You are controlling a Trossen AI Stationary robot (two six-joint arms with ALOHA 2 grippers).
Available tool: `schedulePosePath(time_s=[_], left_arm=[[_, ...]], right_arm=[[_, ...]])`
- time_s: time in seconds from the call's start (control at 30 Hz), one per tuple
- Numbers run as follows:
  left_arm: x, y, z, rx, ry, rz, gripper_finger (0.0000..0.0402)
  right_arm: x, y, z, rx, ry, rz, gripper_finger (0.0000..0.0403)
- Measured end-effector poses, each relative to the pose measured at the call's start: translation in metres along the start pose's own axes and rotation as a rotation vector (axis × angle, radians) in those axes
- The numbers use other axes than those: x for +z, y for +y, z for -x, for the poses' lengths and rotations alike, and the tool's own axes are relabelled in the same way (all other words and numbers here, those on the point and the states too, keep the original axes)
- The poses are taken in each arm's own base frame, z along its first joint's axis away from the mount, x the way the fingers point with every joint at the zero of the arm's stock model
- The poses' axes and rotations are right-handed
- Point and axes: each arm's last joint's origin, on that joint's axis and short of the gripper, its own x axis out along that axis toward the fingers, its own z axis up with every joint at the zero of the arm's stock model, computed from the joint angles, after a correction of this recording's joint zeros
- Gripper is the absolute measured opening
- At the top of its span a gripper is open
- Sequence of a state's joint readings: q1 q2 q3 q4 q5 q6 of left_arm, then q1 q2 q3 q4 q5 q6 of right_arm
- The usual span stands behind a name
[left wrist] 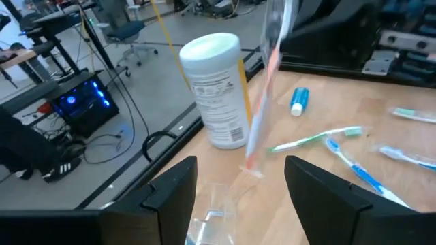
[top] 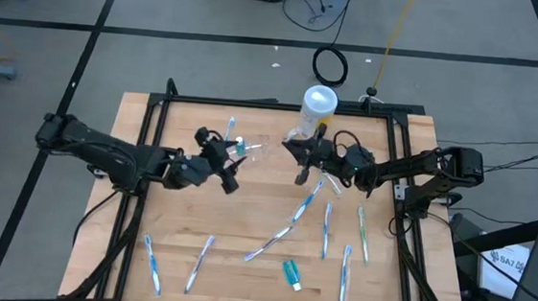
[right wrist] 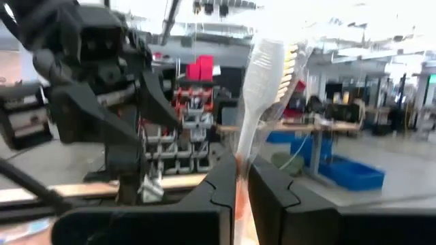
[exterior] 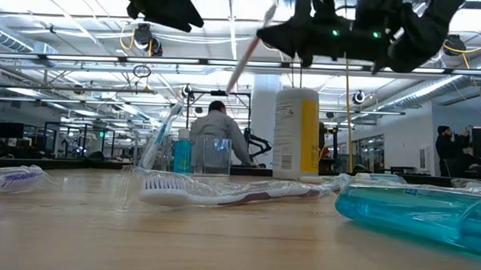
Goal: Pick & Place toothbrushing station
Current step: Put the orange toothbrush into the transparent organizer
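Note:
A clear cup (top: 250,153) stands on the wooden table (top: 177,220) beside a pale blue toothbrush (top: 230,128) and a teal tube (top: 240,145). It also shows in the low view (exterior: 212,156). My right gripper (top: 300,153) is up over the table right of the cup, shut on a white and orange toothbrush (exterior: 250,49). My left gripper (top: 231,168) is open just left of the cup, whose rim (left wrist: 212,219) shows low between its fingers. Several toothbrushes (top: 326,228) and a teal tube (top: 292,273) lie flat on the table. My right gripper pinches the toothbrush's handle (right wrist: 240,178) between its two shut fingers. The brush runs on past the fingertips along the fingers, with its bristle head (right wrist: 276,61) at the free end. In the low view the brush slants down toward the cup, lifted clear of the table.
A yellow canister with a white lid (top: 316,110) stands behind the cup at the far edge. A black frame (top: 282,106) borders the table. More brushes lie near the front left (top: 152,261) and front right (top: 345,272). People show in the room beyond (exterior: 218,130).

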State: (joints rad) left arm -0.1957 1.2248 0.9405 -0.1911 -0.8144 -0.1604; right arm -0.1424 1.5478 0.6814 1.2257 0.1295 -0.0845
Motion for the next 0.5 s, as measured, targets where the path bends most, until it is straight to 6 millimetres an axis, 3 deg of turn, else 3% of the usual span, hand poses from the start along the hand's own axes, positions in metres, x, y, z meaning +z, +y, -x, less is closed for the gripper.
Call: schedulePosePath(time_s=[0.13,0.3,0.5], left_arm=[[0.002,0.004,0.001,0.006,-0.006,-0.021,0.023],[0.002,0.007,-0.003,0.022,-0.002,-0.081,0.023],[-0.008,0.008,-0.002,0.031,0.076,-0.065,0.023]], right_arm=[[0.001,0.005,-0.024,0.011,0.047,0.051,0.0015],[-0.024,0.005,-0.051,-0.034,0.193,0.139,0.0015],[-0.053,-0.001,-0.068,-0.149,0.26,0.182,0.0015]])
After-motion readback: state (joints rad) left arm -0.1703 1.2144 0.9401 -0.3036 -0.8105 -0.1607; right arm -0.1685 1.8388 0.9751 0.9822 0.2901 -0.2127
